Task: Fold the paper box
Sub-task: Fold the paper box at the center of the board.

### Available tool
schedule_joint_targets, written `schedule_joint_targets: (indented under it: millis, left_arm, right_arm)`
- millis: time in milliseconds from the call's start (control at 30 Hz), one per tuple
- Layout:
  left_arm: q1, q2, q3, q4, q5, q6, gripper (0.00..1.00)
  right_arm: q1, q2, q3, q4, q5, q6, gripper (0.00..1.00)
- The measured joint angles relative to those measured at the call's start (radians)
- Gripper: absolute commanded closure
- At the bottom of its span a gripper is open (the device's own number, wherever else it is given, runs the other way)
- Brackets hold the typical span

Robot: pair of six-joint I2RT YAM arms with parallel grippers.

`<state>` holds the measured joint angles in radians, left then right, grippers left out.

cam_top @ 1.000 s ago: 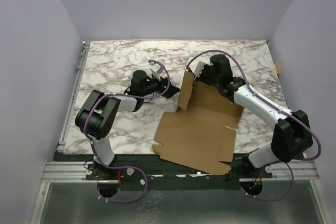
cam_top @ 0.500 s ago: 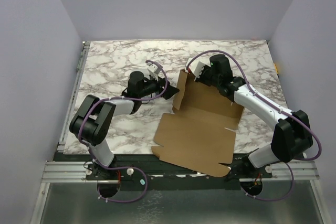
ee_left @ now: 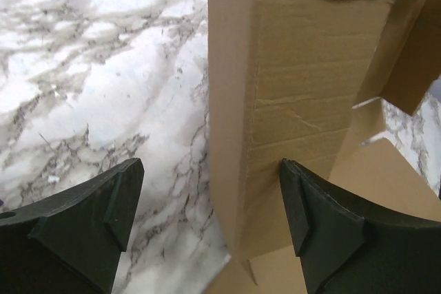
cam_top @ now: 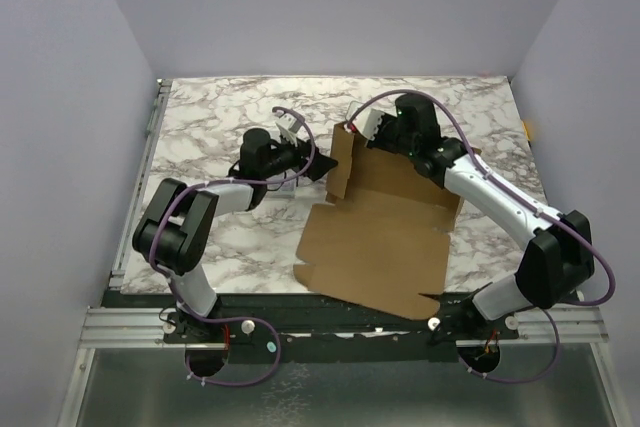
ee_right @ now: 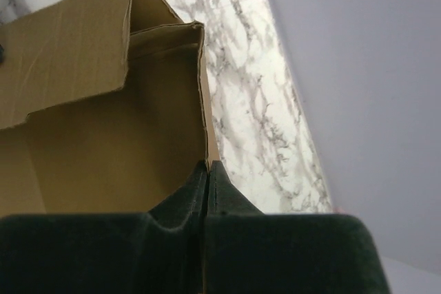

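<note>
Upright flap (ee_left: 296, 101) of paper box (cam_top: 385, 237) stands just ahead of left fingers (ee_left: 83, 218), spread wide and holding nothing; right fingers (ee_right: 234, 201) pinched shut on box's raised edge above tabletop (cam_top: 220, 117)

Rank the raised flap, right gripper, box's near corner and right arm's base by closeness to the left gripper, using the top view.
From the left gripper:
1. Raised flap, just to its right.
2. Right gripper, at the flap's far end.
3. Box's near corner, low in the view.
4. Right arm's base, bottom right.
</note>
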<state>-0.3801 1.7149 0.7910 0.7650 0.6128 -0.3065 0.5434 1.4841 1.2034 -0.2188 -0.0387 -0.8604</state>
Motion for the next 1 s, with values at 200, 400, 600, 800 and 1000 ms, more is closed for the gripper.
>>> schedule_joint_targets:
  millis: [200, 400, 600, 800, 1000]
  left_arm:
    - [0.006, 0.055, 0.104, 0.0, 0.0, 0.0, 0.13]
    - [0.015, 0.117, 0.159, 0.0, 0.0, 0.0, 0.13]
    - [0.04, 0.126, 0.155, -0.002, 0.02, 0.004, 0.13]
    - [0.084, 0.126, 0.142, -0.003, 0.084, 0.004, 0.13]
    - [0.109, 0.154, 0.147, 0.003, 0.159, -0.019, 0.13]
  right_arm:
    - [0.001, 0.022, 0.06, 0.035, 0.022, -0.055, 0.99]
    - [0.001, 0.029, 0.026, 0.061, 0.039, -0.095, 0.99]
    - [0.0, 0.029, -0.032, 0.082, 0.049, -0.128, 1.0]
    - [0.0, 0.029, -0.036, 0.056, 0.032, -0.128, 0.99]
    - [0.001, 0.029, -0.035, 0.053, 0.025, -0.132, 0.99]
